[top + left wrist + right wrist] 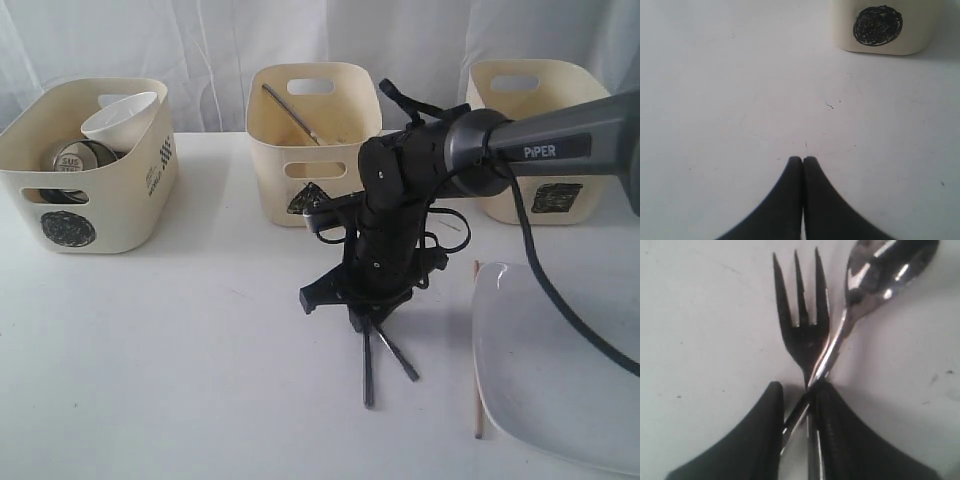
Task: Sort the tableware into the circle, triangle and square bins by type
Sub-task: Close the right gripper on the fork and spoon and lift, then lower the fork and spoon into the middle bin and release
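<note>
My right gripper (799, 390) has its jaws closed around the crossed handles of the steel fork (802, 335) and spoon (885, 270). Both heads stick out past the fingertips over the white table. In the exterior view this gripper (372, 318) points down at mid-table, with the two utensils splaying out below it. The circle bin (110, 205) holds a small white bowl (120, 118) and a steel mug (75, 158). The triangle bin (300, 180) holds a long utensil (290, 112). My left gripper (803, 159) is shut and empty, raised over the table near the circle bin (880, 30).
The square bin (540, 200) stands at the back right, behind my right arm. A large white square plate (560, 370) lies at the front right. One wooden chopstick (477, 350) lies along the plate's left edge.
</note>
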Available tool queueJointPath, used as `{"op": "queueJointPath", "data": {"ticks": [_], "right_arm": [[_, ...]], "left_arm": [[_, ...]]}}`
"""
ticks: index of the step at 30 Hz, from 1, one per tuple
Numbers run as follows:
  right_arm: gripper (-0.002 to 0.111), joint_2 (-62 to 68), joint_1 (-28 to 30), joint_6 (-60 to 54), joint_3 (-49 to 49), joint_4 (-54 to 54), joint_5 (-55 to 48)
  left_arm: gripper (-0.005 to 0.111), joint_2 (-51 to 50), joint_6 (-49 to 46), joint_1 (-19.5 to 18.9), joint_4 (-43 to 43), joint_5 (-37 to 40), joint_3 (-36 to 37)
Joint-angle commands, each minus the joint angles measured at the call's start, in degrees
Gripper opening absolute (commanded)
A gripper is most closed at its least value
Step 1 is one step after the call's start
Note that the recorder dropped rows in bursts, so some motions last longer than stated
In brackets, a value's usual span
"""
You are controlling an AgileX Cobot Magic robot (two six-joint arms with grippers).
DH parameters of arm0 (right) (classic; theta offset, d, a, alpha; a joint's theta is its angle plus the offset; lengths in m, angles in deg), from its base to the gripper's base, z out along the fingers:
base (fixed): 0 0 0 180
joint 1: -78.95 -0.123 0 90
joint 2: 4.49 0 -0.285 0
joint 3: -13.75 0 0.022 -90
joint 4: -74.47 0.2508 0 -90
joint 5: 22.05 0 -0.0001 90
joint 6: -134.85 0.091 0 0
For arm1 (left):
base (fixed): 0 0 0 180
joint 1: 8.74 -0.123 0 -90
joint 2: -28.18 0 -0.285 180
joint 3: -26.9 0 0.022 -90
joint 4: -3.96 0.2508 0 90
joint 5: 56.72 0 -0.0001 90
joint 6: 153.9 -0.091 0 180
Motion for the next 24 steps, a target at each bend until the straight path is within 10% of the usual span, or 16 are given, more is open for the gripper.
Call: {"op": "queueJointPath", "data": {"ticks": [1,12,24], "right_arm": [[0.0,-0.1,0.1,0.4,-0.3,-0.5,0.4],[0.0,-8.8,1.5,-9.4,-15.0,8.6,-12.9],[0.0,-7.9,20.1,-24.2,-21.7,50.2,-5.9]], "left_arm": [[0.0,0.2,0.2,0.4,0.0,0.0,0.2],[0.0,0.2,0.2,0.4,0.0,0.0,0.2],[0.0,0.2,0.2,0.4,0.0,0.0,0.2]]}}
